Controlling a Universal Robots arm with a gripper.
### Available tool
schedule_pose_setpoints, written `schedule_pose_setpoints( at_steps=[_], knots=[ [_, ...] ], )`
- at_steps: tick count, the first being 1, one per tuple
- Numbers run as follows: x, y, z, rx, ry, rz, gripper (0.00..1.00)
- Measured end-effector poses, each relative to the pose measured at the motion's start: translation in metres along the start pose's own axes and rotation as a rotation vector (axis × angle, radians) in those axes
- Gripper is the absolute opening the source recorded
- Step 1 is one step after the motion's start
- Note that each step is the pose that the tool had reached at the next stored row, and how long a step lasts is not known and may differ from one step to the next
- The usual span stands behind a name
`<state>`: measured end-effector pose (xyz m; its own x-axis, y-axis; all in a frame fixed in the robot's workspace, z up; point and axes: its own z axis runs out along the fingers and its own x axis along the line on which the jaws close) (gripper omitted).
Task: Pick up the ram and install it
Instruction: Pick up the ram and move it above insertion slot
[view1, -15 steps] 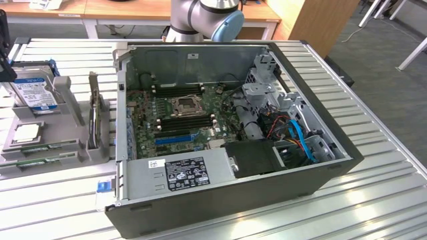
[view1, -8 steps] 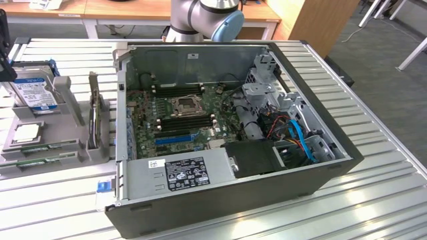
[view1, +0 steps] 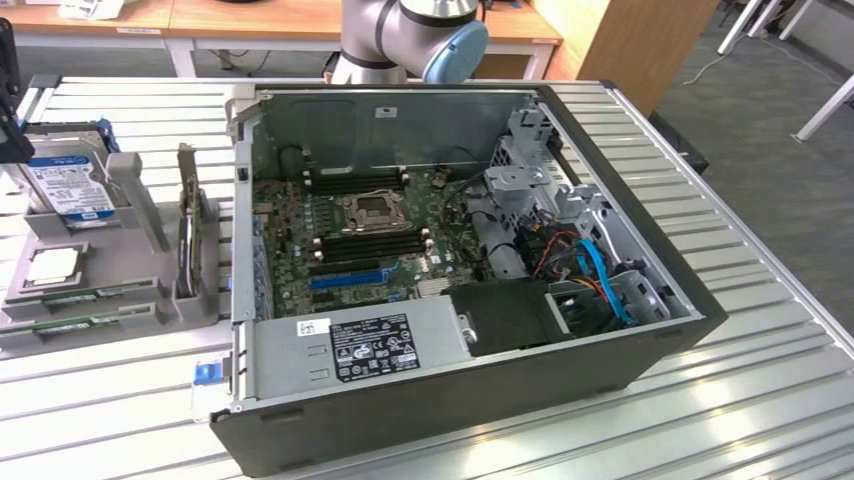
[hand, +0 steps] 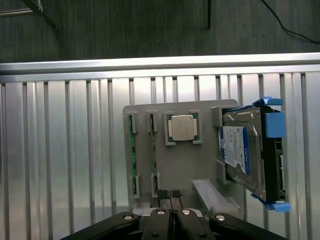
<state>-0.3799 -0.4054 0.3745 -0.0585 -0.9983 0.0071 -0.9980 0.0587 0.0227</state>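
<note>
Ram (view1: 83, 296): lies untouched in a slot of the grey holder (view1: 130, 200), close to the bench (view1: 747, 400) edge on the exterior view's left, just beside a second stick (view1: 67, 326). Shares that holder with the processor (view1: 54, 265) and the hard drive (view1: 70, 188). Farther right, mid-bench: open computer case (view1: 534, 390), motherboard exposed. Gripper (hand: 170, 195): hovers over the holder's end, fingers pressed together, gripping nothing.

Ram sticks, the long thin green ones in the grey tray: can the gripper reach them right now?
Probably yes. The long thin green ram sticks sit uncovered in the grey plastic tray, and the gripper hangs above the tray beside them. Its fingers are shut, so they would need to open first.
</note>
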Motion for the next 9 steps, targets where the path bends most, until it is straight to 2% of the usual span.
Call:
schedule_pose_setpoints(
  at_steps=[6,7,8,9],
  knots=[
    [0.0,0.0,0.0,0.0,0.0,0.0,0.11],
    [0.0,0.0,0.0,0.0,0.0,0.0,0.16],
    [0.0,0.0,0.0,0.0,0.0,0.0,0.16],
    [0.0,0.0,0.0,0.0,0.0,0.0,0.24]
  ],
)
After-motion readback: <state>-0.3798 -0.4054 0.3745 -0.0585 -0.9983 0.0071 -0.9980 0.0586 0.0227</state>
